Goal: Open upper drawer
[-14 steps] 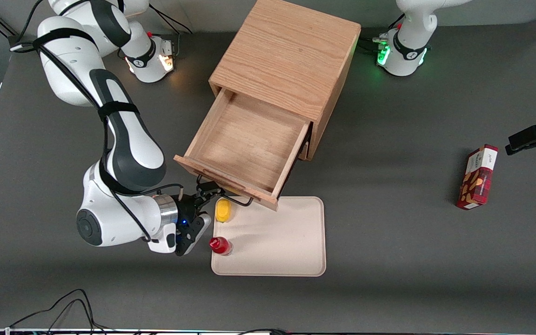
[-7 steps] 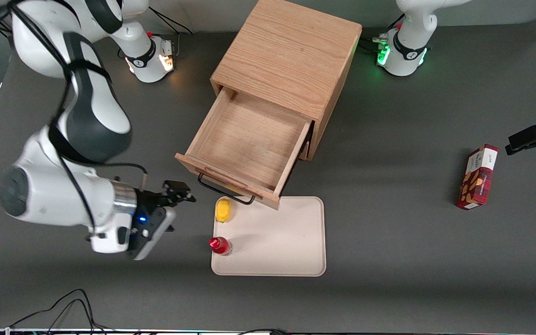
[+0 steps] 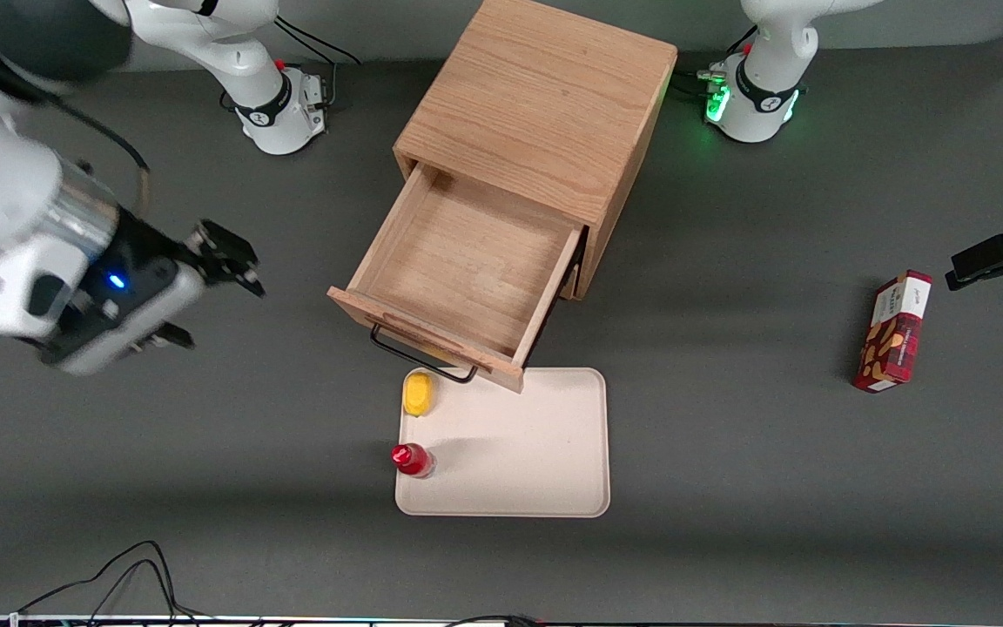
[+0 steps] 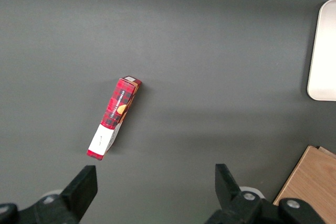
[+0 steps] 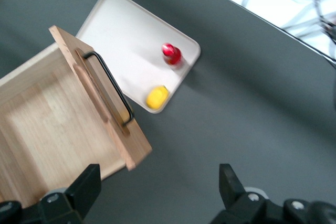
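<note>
Clearly the upper drawer [image 3: 467, 279] stood pulled out; the gripper [image 3: 223, 261], seemingly spread and empty, hung toward its nine o'clock, clear of the handle [image 3: 421, 357].

Upper drawer [image 3: 467, 279] pulled fully out, light oak (black wire handle), interior bare

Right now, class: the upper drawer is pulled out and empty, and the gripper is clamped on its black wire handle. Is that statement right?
Not quite. The upper drawer is pulled out and empty, but the gripper is not on the black wire handle. It hangs open above the bare table, off toward the working arm's end and clear of the cabinet. The front view shows this.
</note>
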You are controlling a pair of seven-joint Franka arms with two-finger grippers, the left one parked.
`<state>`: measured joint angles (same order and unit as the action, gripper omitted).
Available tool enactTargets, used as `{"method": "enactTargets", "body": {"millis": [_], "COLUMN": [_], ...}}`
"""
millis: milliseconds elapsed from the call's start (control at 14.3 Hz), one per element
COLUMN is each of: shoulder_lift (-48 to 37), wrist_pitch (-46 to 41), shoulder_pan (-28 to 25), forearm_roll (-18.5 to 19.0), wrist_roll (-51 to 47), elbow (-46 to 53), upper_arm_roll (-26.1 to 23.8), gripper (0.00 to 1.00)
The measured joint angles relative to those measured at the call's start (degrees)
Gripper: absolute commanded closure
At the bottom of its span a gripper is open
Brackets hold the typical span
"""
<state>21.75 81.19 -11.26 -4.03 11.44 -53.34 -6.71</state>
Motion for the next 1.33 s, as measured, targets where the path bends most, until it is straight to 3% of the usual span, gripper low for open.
{"method": "enactTargets", "body": {"millis": [350,559,979,1329], "shoulder_lift": [-17.5,-25.7,-36.5,-36.3], "wrist_pitch": [-11.0,-11.0,0.9,3.4], "shoulder_pan": [1.1,1.8,1.2,1.1], "forearm_roll": [0.8,0.9,1.0,1.6], "wrist_roll": [-1.6,-4.7,-18.3,-23.1], "elbow": [-18.0,-31.3,-54.0,-55.5], "upper_arm_roll": [9.2,13.8,12.2,10.4], "gripper": [0.0,0.0,0.0,0.0]}}
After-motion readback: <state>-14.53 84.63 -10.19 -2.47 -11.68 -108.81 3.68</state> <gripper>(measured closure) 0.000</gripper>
